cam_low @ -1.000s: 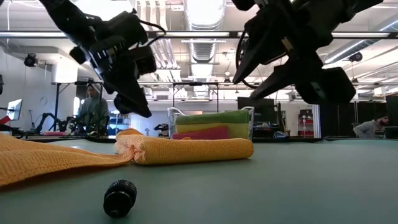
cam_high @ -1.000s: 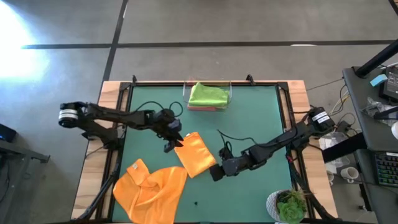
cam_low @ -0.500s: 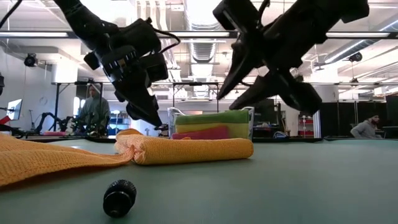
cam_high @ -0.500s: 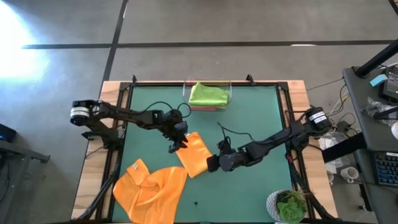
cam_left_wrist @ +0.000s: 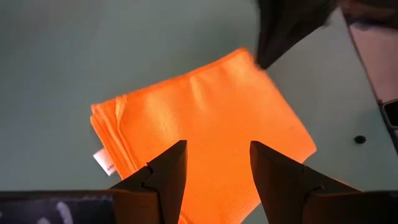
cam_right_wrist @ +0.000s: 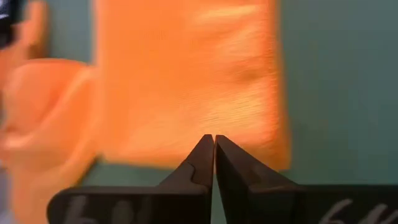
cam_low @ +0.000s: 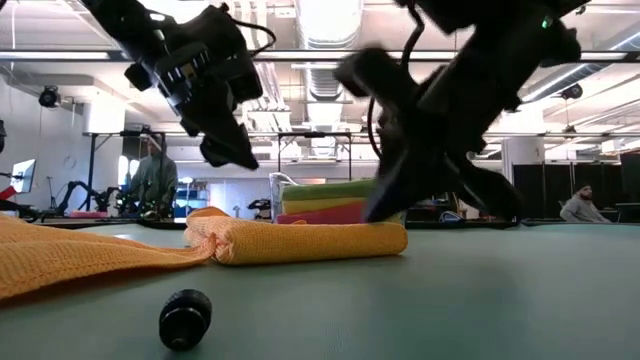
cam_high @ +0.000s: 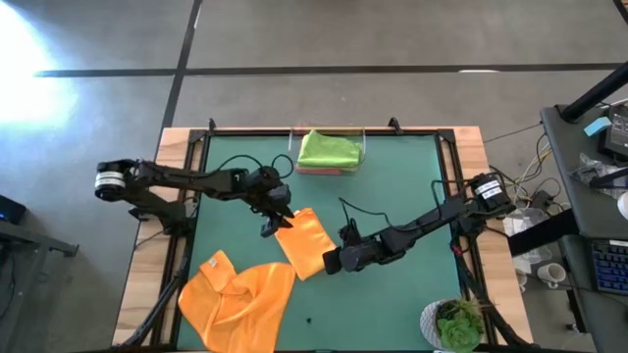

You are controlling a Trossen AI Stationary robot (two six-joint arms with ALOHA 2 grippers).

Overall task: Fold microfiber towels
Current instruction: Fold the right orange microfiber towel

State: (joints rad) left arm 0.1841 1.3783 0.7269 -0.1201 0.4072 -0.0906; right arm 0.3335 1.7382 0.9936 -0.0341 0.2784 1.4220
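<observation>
A folded orange towel (cam_high: 306, 242) lies flat in the middle of the green table. A second orange towel (cam_high: 240, 299) lies spread and rumpled at the near left. My right gripper (cam_high: 329, 263) is shut, its tips (cam_right_wrist: 214, 140) low at the folded towel's near right edge (cam_right_wrist: 205, 158). My left gripper (cam_left_wrist: 217, 163) hangs open above the folded towel's far left corner (cam_high: 285, 221), clear of it. A green towel (cam_high: 329, 149) tops a pink one at the far edge. My right gripper slants down from the table's right, its shut fingertips (cam_low: 378, 212) at the right end of the folded orange towel (cam_low: 395, 238). The picture is blurred there, so I cannot tell whether they touch the cloth. The towel lies flat on the table.
The green and pink towels sit stacked in a clear tray (cam_high: 361, 147) at the far edge. A small black knob (cam_low: 185, 318) lies on the table near the front. A potted plant (cam_high: 456, 324) stands at the near right corner. Bare green table lies to the right.
My right gripper has come down and toward the table's left, up to the folded orange towel's near right edge, and has shut. The folded towel lies as before.
</observation>
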